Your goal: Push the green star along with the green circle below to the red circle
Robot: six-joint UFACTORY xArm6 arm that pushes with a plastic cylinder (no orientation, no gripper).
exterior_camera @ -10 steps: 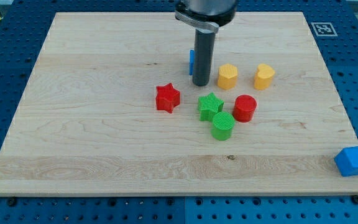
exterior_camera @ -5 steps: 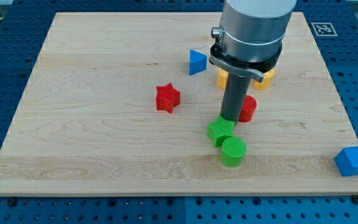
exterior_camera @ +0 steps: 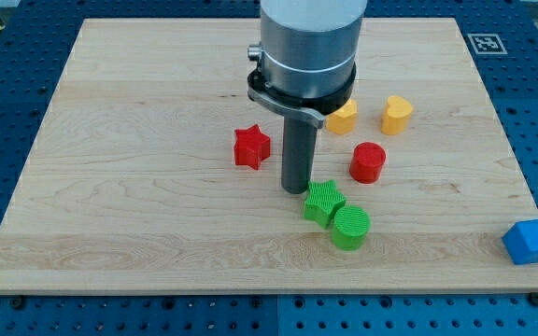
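Observation:
The green star [exterior_camera: 323,202] lies low on the wooden board [exterior_camera: 138,187], touching the green circle [exterior_camera: 350,228] just below and to its right. The red circle [exterior_camera: 367,161] stands above and to the right of the star, apart from it. My tip [exterior_camera: 294,189] is at the star's upper left edge, close to or touching it. The rod and the arm's grey body rise from it toward the view's top.
A red star [exterior_camera: 251,147] lies left of the rod. Two yellow blocks [exterior_camera: 343,117] [exterior_camera: 398,113] sit above the red circle, the left one partly hidden by the arm. A blue block [exterior_camera: 530,242] lies on the board at the lower right.
My tip went from above the green star down through it, pushing star and green circle toward the view's bottom, then shifted left to the star's upper left. The arm now hides the blue triangle.

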